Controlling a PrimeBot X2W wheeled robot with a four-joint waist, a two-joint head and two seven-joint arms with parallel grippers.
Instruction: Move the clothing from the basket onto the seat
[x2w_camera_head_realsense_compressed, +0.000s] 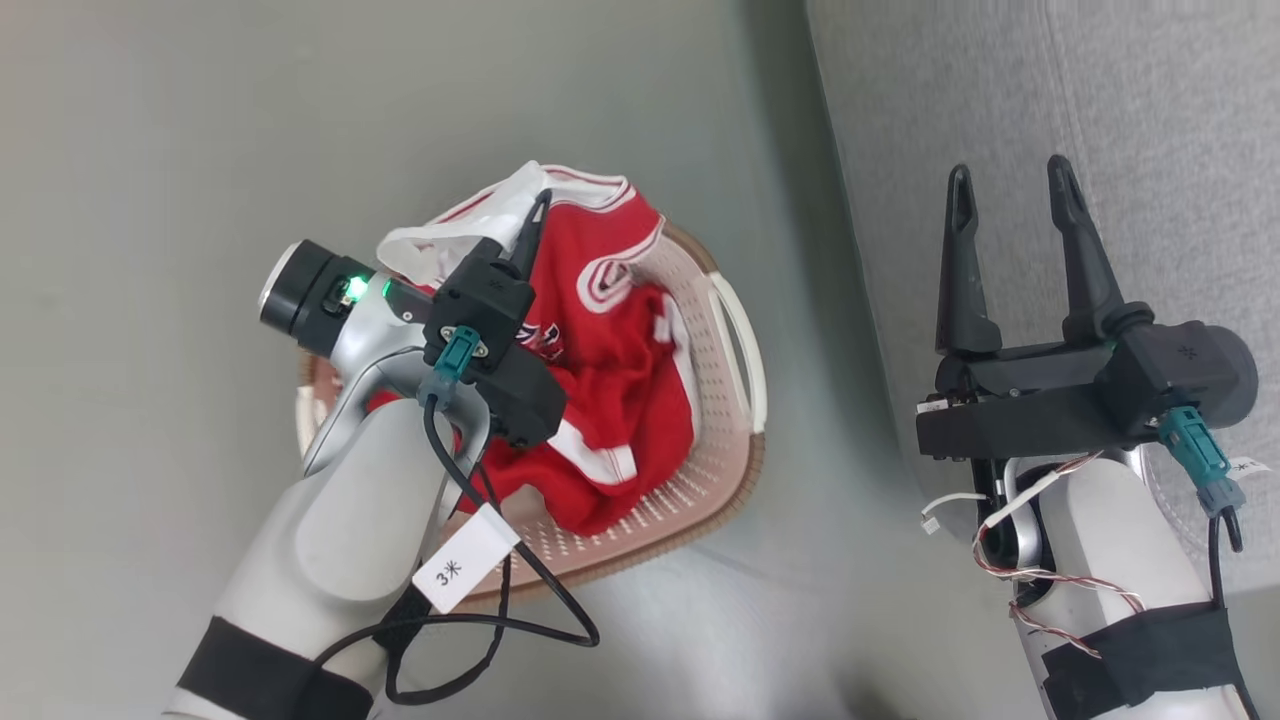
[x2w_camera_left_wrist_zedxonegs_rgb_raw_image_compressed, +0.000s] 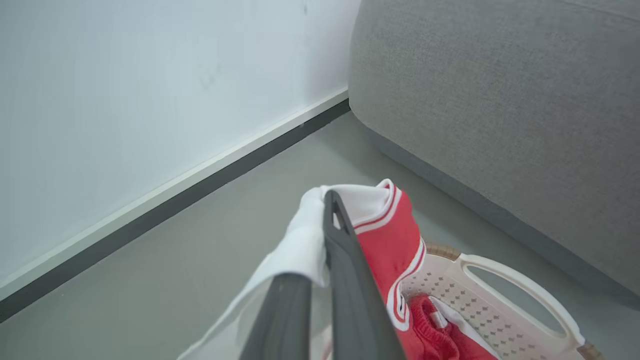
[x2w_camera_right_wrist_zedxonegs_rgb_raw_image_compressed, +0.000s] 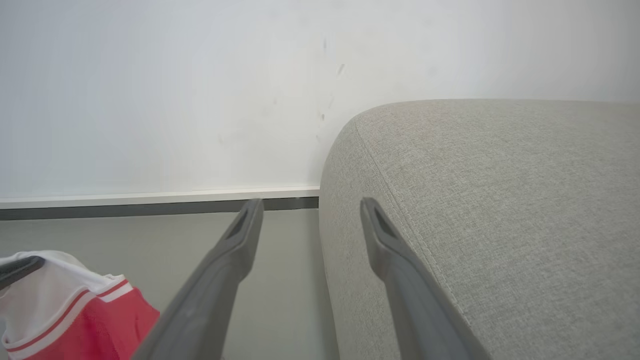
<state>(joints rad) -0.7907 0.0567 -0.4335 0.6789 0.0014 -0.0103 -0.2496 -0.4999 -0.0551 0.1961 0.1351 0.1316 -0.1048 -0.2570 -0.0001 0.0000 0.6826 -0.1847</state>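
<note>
- Gripping a white-edged fold of the clothing (x2w_camera_head_realsense_compressed: 610, 330), the left pincer (x2w_camera_head_realsense_compressed: 540, 205) is clamped together on the cloth. The left wrist view shows white fabric draped over one finger and nipped against the other.
- Most of the red clothing lies bunched inside the basket (x2w_camera_head_realsense_compressed: 735, 430), which stands on the floor (x2w_camera_head_realsense_compressed: 200, 150). In the head view the pinched fold sits at about 11 o'clock of the basket, raised above the brown rim.
- The seat (x2w_camera_head_realsense_compressed: 1150, 120) lies toward 3 o'clock from the basket — near it but apart, with a strip of floor between them.
- The right pincer (x2w_camera_head_realsense_compressed: 1010, 185) hangs over the near edge of the seat. Its fingers are spread wide apart with nothing between them, and the tips point to 12 o'clock.
- The step in hand looks like the pick-up of the first garment; the carry across is not yet made.
- The next move calls for a lift high enough that the trailing cloth clears the rim. A swing toward 3 o'clock over the seat would follow before the fingers part.
- The two garments lie tangled, so the second may drag along or tug the light basket.
</note>
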